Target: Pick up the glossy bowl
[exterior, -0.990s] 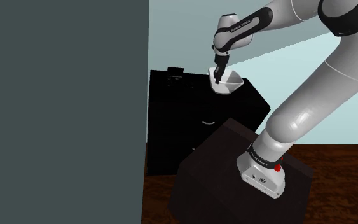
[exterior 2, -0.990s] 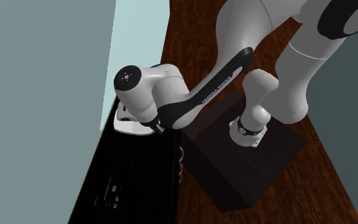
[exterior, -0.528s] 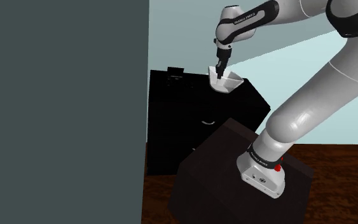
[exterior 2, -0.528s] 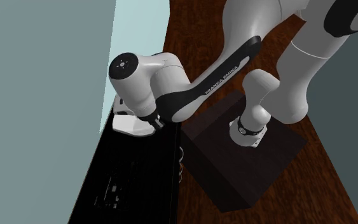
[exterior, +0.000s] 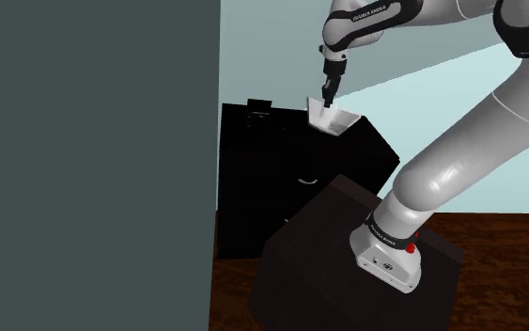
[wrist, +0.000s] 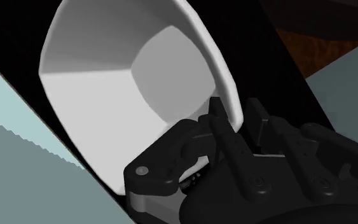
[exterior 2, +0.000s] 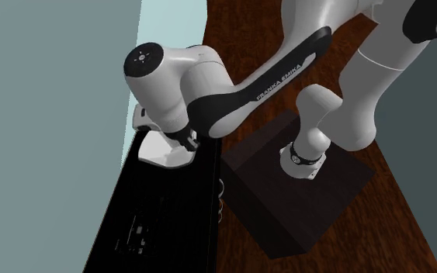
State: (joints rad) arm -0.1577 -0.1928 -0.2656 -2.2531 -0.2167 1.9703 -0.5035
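- The grasp looks done: the gripper [wrist: 238, 118] is nearly closed, its two black fingers pinching the wall of the bowl [wrist: 107, 89] at the rim, one finger inside and one outside.
- In the shoulder view the bowl [exterior: 332, 118] hangs from the gripper [exterior: 327, 96] over the far top of the black cabinet [exterior: 281, 165]. It is tilted, with its open side turned toward that view's right.
- I judge the lift to be under way. The bowl seems just clear of the cabinet top, though no view shows the gap plainly.
- What is left, as I read it, is to raise the bowl well clear and keep the pinch from slipping on the smooth rim.
- The bowl is plain white, squarish with rounded corners. Its walls flare up from a flat, rounded-square bottom to a thin lip, and the surface has a soft sheen.
- From the second exterior view the bowl [exterior 2: 161, 152] sits tucked under the white wrist, above the cabinet's edge.
- The cabinet is flat black with small drawer pulls on its front.
- The stand [exterior: 328, 244] is a dark brown box on a wood-grain floor [exterior: 497, 273].
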